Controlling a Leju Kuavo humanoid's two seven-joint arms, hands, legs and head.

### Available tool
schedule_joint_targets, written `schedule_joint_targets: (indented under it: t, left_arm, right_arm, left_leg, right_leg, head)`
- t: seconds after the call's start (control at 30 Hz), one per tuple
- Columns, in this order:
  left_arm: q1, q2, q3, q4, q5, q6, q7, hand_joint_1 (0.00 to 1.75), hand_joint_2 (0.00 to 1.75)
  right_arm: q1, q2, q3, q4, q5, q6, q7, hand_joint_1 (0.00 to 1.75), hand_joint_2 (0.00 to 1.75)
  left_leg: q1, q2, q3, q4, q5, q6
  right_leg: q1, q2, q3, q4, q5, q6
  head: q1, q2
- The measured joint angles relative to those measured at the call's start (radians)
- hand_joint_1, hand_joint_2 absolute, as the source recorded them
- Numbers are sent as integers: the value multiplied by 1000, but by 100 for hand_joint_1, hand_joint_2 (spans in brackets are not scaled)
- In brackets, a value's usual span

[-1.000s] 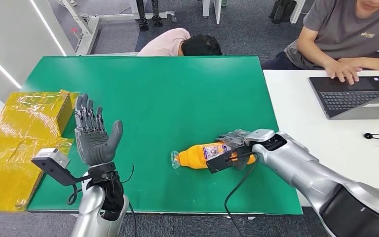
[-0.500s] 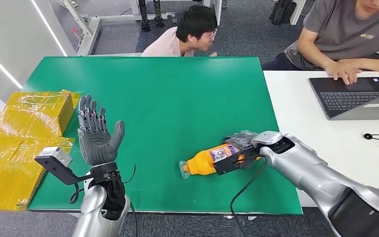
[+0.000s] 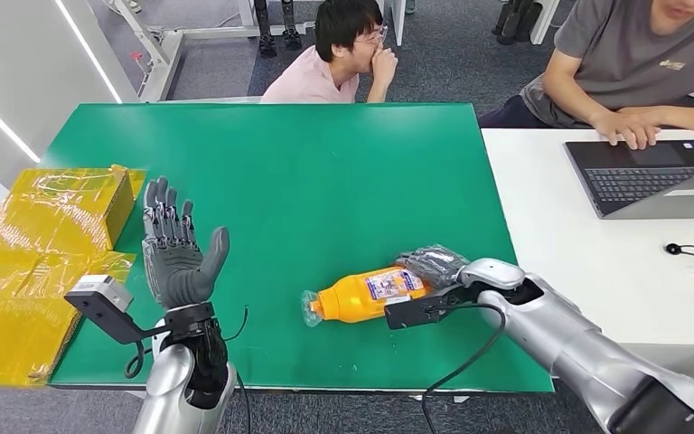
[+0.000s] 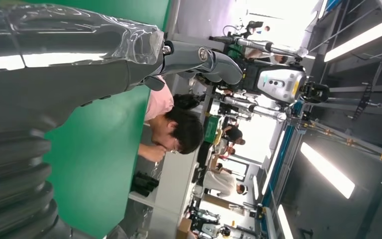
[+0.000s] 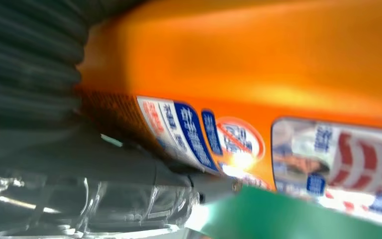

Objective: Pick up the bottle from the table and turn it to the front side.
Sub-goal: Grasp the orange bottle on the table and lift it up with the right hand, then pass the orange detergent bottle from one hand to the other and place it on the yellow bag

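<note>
We are holding the orange plastic bottle (image 3: pixel 361 297), lying on its side near the green table's (image 3: pixel 325 172) near edge, with our right hand (image 3: pixel 434 265) fingers wrapped around its base, and should be lifting before rolling the label frontward.

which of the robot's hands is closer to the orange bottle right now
Right. The right hand is at the base of the bottle, which lies on the green table. The left hand is raised, fingers apart, well off toward the table's left side.
</note>
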Motion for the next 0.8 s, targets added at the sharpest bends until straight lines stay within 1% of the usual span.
schedule_joint_targets:
  t: [0.1, 0.2, 0.4, 0.5, 0.63, 0.73, 0.8]
  left_arm:
    - [20, 3, 1, -28, -15, 16, 0, 0, 175]
    - [46, 6, 2, -68, -27, 42, 0, 0, 175]
    - [92, 11, 2, -128, -44, 56, 0, 0, 175]
    - [98, 12, 2, -139, -50, 55, 0, 0, 175]
    - [98, 12, 2, -141, -46, 40, 0, 0, 175]
    - [98, 12, 2, -141, -28, -2, 0, 0, 175]
    - [96, 12, 2, -139, -12, -47, 0, 0, 175]
  right_arm:
    - [56, 28, -84, -45, -11, -125, -21, 175, 175]
    - [116, 77, -180, -91, -33, -260, -34, 175, 175]
    - [233, 182, -342, -182, -111, -441, -55, 175, 175]
    - [290, 227, -401, -214, -158, -509, -81, 175, 175]
    - [355, 277, -457, -234, -216, -570, -114, 175, 175]
    - [379, 304, -480, -233, -244, -611, -142, 175, 175]
    - [384, 318, -487, -228, -262, -629, -160, 175, 175]
  left_leg:
    - [0, 0, 0, 0, 0, 0]
    - [0, 0, 0, -1, 0, 0]
    - [0, -1, -1, -1, 0, 0]
    - [0, -1, -1, -1, 0, 0]
    - [0, -1, -1, -1, 0, 0]
    - [0, -1, -1, -1, 0, 0]
    - [0, 0, -1, -1, 0, 0]
  right_leg:
    - [0, 0, 0, 0, 0, 0]
    - [0, 0, 0, 0, -1, 0]
    - [0, -1, -1, 0, -2, 0]
    - [0, -1, -1, 0, -2, 0]
    - [0, -1, -1, 0, -2, 0]
    - [0, -1, -1, 0, -2, 0]
    - [0, -1, -1, 0, -2, 0]
  head:
    - [0, 0]
    - [0, 0]
    - [0, 0]
    - [0, 0]
    - [0, 0]
    - [0, 0]
    - [0, 0]
